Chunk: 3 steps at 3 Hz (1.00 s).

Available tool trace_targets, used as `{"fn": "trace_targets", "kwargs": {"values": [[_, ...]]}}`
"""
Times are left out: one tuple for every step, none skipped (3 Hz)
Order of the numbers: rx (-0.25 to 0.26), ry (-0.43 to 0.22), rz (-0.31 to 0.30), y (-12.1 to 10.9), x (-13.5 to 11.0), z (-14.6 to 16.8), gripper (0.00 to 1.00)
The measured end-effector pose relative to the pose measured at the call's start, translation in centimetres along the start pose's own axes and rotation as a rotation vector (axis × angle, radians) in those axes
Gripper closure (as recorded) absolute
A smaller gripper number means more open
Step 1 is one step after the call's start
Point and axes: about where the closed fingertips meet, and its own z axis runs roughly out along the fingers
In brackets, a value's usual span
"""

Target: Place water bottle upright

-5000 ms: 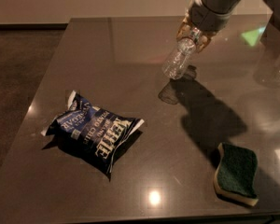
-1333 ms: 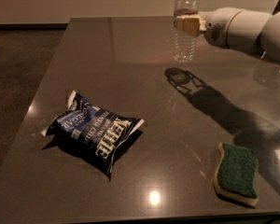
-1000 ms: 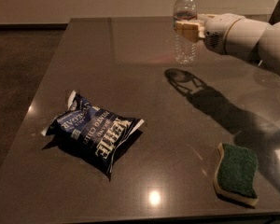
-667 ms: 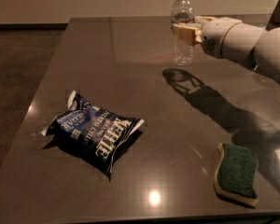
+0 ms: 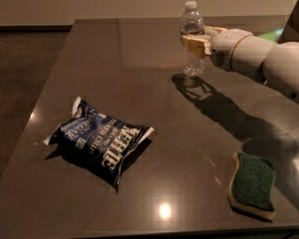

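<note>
The water bottle (image 5: 192, 58) is clear ribbed plastic with a white cap. It is held upright just above the dark table (image 5: 139, 54) at the back, right of centre. My gripper (image 5: 195, 41) reaches in from the right and is shut around the bottle's upper body. Its tan fingers (image 5: 193, 45) clasp the bottle at label height. The white arm (image 5: 259, 59) runs off to the right edge.
A dark blue chip bag (image 5: 100, 141) lies flat at the front left. A green sponge with a tan base (image 5: 253, 183) lies at the front right. The table's left edge and front edge are near these items.
The arm has turned the bottle from tilted to upright. The bottle is upright with its base now just above the table surface. The chip bag and sponge have not moved.
</note>
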Motion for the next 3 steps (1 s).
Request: {"fn": "trace_targets", "kwargs": {"values": [[-0.002, -0.007, 0.04, -0.4, -0.6, 0.0, 1.0], [0.007, -0.006, 0.086, -1.4, -1.5, 0.1, 1.0], [0.003, 0.011, 0.119, -1.8, -1.9, 0.3, 1.0]]}}
